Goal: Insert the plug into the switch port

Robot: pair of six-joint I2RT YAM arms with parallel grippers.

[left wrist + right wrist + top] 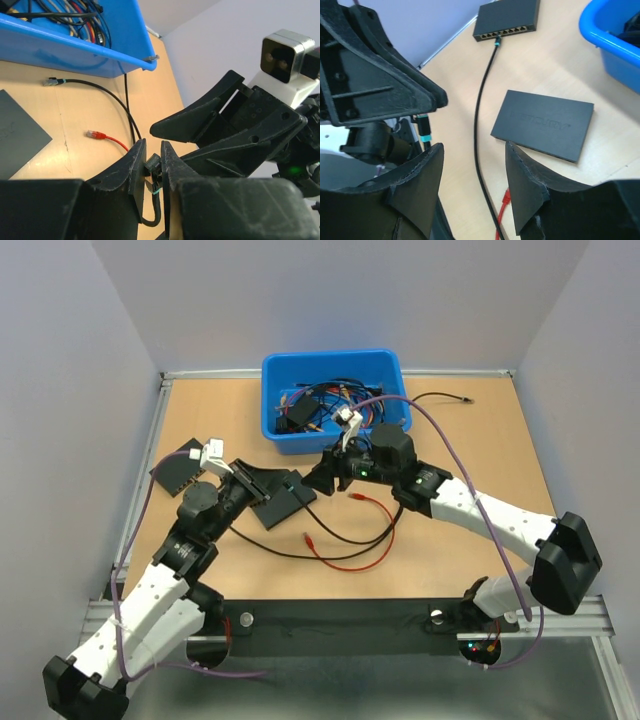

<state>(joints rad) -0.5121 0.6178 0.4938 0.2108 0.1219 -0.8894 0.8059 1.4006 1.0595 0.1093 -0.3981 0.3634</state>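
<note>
The left gripper is pinched narrow on a teal-banded black cable end in front of the blue bin; the right gripper stands wide, empty; the red-booted plug lies free on the table before that bin.

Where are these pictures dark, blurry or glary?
Top external: evenly lit, sharp, soft shadows on the table. Left wrist: left end effector a near-black mass, the black plug it pinches hard to read; blue bin crisp. Right wrist: right end effector dark and soft in front; switch sharp, no glare.
</note>
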